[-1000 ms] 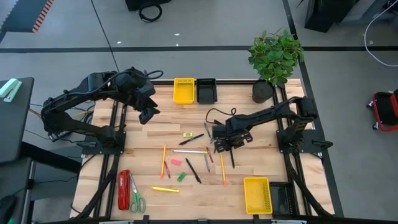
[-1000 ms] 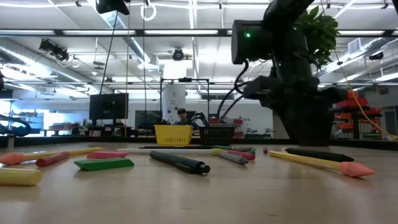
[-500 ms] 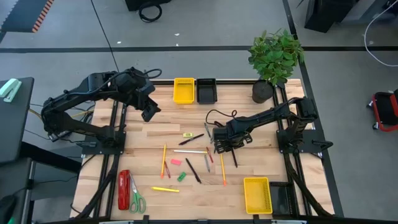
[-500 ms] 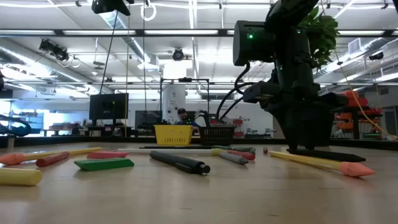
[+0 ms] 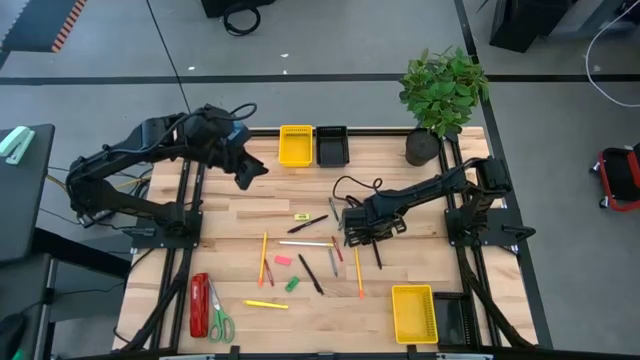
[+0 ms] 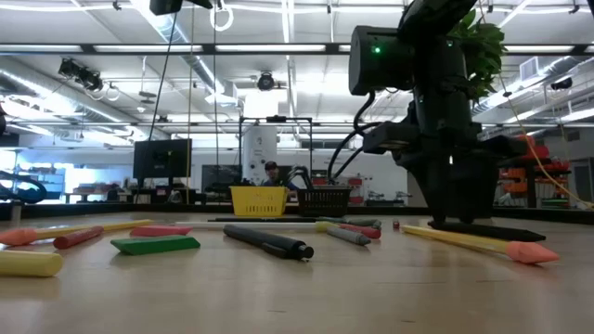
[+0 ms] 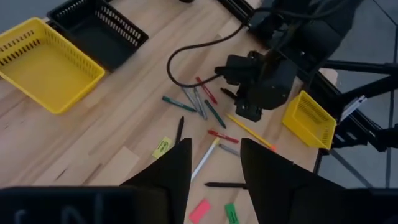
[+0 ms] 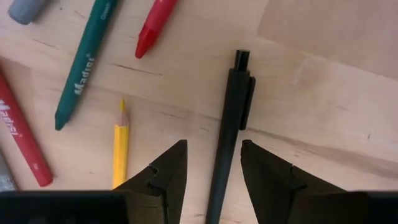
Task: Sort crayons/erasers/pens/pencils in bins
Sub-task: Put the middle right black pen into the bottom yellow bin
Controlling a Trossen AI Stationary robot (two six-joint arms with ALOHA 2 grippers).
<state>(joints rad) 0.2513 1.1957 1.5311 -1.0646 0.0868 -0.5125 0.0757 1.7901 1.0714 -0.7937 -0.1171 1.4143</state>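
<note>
My right gripper [image 5: 360, 234] points straight down near the table's middle, open. Its fingers [image 8: 166, 168] stand on either side of a black pen [image 8: 230, 112] that lies flat on the wood; whether they touch it I cannot tell. Beside that pen lie a green crayon [image 8: 84, 65], two red crayons [image 8: 155, 28] and a yellow pencil [image 8: 120, 146]. My left gripper [image 5: 247, 172] hangs high over the far left of the table, open with nothing between its fingers [image 7: 168, 174]. More pens, pencils and erasers [image 5: 282, 259] lie scattered across the middle.
A yellow bin [image 5: 295, 145] and a black bin [image 5: 331, 146] stand at the far edge. Another yellow bin [image 5: 413, 312] stands at the near right. A red stapler [image 5: 199, 305] and green scissors [image 5: 218, 318] lie near left. A potted plant [image 5: 440, 95] stands far right.
My left gripper has rolled about its own pointing line and tipped up a little, staying high over the far left of the table.
</note>
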